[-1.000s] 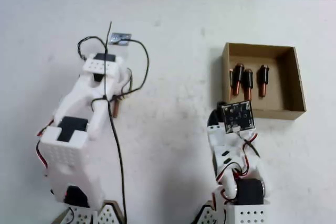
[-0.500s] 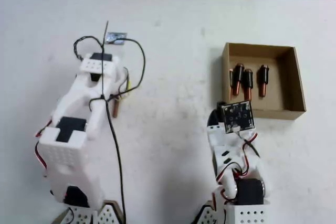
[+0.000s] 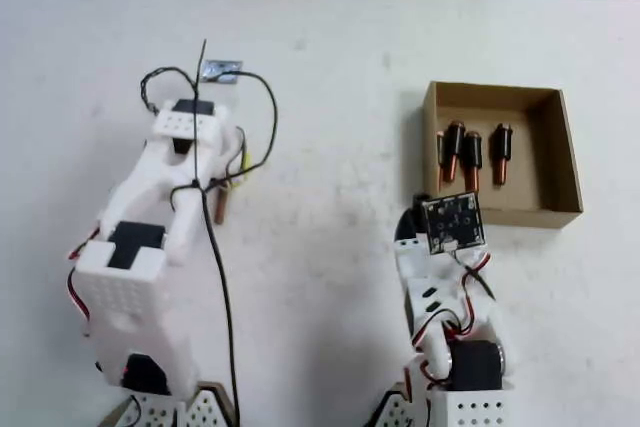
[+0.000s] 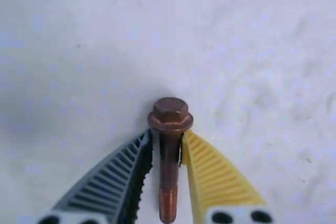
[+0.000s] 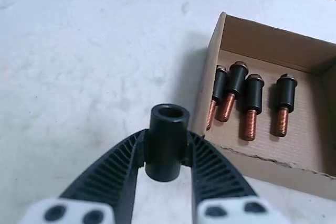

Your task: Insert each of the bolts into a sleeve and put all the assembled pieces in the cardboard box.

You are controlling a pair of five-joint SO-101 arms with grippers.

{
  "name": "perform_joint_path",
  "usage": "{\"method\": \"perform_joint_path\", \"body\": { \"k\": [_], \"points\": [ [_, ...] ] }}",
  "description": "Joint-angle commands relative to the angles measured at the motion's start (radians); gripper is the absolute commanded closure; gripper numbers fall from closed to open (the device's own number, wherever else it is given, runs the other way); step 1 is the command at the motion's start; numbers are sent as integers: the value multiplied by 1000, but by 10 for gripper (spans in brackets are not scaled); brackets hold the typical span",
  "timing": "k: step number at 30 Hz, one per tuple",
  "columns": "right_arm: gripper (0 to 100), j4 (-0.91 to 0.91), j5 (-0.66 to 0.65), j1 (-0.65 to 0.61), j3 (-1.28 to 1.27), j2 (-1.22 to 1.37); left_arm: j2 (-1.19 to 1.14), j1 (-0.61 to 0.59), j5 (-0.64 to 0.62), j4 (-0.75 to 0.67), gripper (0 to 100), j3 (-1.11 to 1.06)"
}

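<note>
Open, ribbed fingers (image 4: 216, 178) flank coppery hex-headed bolt (image 4: 169, 145)

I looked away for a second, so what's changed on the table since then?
Seen from the high view, the left arm's wrist end and its cable shifted slightly to the left, then stopped. The left gripper has yet to close on the bolt. The right gripper, the sleeve it holds, the cardboard box and the four assembled pieces inside stayed put.

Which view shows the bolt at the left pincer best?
Left wrist view: the bolt runs from hex head to threads, between the left pincer's open fingers. The high view shows just its copper tip beside the arm; the right wrist view faces the sleeve and cardboard box.
</note>
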State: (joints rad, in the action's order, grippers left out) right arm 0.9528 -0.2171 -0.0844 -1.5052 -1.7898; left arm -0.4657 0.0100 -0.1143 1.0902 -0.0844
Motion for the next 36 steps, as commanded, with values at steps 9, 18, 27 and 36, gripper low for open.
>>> {"method": "perform_joint_path", "body": {
  "k": [9, 18, 27, 36],
  "points": [
    [981, -24, -15, 8, 11, -13, 10, 5, -12, -98, 868, 51],
    [981, -24, -15, 8, 11, -13, -33, 10, -12, -98, 869, 58],
    [981, -24, -15, 8, 11, -13, -70, 8, -6, -49, 963, 118],
    [981, -24, -15, 8, 11, -13, -44, 1, -3, 57, 978, 140]
  ]
}}
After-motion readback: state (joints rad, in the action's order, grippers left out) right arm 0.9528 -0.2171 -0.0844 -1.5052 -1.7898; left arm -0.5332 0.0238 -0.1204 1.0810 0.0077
